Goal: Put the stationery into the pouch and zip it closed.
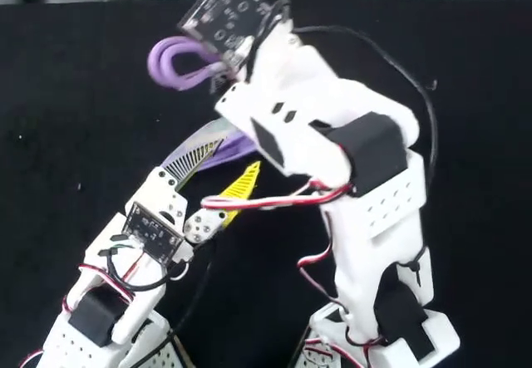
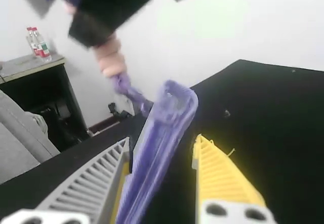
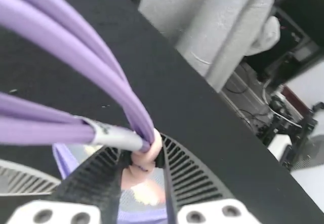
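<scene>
1. We see the right gripper (image 3: 142, 155) clenched on a small pink tab (image 3: 145, 166). Its two dark ribbed fingers (image 3: 109, 166) press against the tab from either side.
2. Purple loops (image 1: 173, 61) come out from that grip. In the high view they curl out past the right arm's camera board, over the far part of the black bench (image 1: 75, 119).
3. In the left wrist view, a short purple cord (image 2: 129, 90) runs from the pink tab down to the top corner of the purple pouch (image 2: 162, 128).
4. The pouch stands on edge between the jaws of the left gripper (image 1: 237, 154). It sits just beside the grey ribbed finger (image 2: 93, 176), and a dark gap separates it from the yellow finger (image 2: 220, 176).
5. We read the left gripper as released, with its jaws spread and the pouch between them but not pinched.
6. In the high view, the pouch shows as a purple strip near the middle of the bench, partly hidden under the white body of the right arm. We cannot tell whether its lower edge rests on the bench.
7. We cannot tell whether the pouch's zip is open or shut.
8. Behind the bench, the left wrist view shows two bottles (image 2: 38, 42) on a dark cabinet (image 2: 35, 97). The right wrist view shows grey fabric (image 3: 223, 21) past the bench edge.
</scene>
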Robot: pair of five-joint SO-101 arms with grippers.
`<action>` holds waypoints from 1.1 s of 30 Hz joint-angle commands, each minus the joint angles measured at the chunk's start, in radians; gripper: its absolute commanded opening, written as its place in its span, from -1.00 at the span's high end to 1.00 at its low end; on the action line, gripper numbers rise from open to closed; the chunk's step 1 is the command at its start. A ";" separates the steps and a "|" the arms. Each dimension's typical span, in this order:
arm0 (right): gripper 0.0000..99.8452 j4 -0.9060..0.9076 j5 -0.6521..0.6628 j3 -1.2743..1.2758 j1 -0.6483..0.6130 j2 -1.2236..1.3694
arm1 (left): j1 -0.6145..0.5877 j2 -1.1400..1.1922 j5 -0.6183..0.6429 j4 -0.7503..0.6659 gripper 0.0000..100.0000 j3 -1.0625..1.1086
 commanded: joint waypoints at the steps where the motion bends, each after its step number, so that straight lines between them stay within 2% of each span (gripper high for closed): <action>1: 0.98 0.012 -0.003 -0.044 -0.058 -0.058 | 0.016 -0.006 -0.006 0.005 0.59 -0.054; 5: 0.98 0.020 -0.003 -0.044 -0.080 -0.058 | 0.025 0.000 -0.081 0.005 0.60 -0.047; 8: 0.98 0.020 -0.003 -0.044 -0.080 -0.058 | 0.025 -0.003 -0.087 0.000 0.60 -0.018; 20: 0.98 0.020 -0.003 -0.044 -0.074 -0.090 | -0.062 -0.006 -0.152 -0.184 0.60 0.194; 22: 0.98 0.020 -0.003 -0.039 -0.074 -0.105 | -0.067 -0.006 -0.157 -0.210 0.69 0.203; 25: 0.98 0.020 -0.003 -0.036 -0.074 -0.114 | -0.067 -0.006 -0.157 -0.226 0.95 0.203; 27: 0.98 0.020 -0.003 -0.036 -0.072 -0.113 | -0.067 -0.006 -0.157 -0.216 0.91 0.202; 30: 0.98 0.017 -0.003 -0.035 -0.071 -0.111 | -0.067 -0.008 -0.157 -0.215 0.94 0.206; 33: 0.98 0.011 -0.003 -0.042 -0.009 -0.111 | -0.067 -0.008 -0.157 -0.213 0.95 0.208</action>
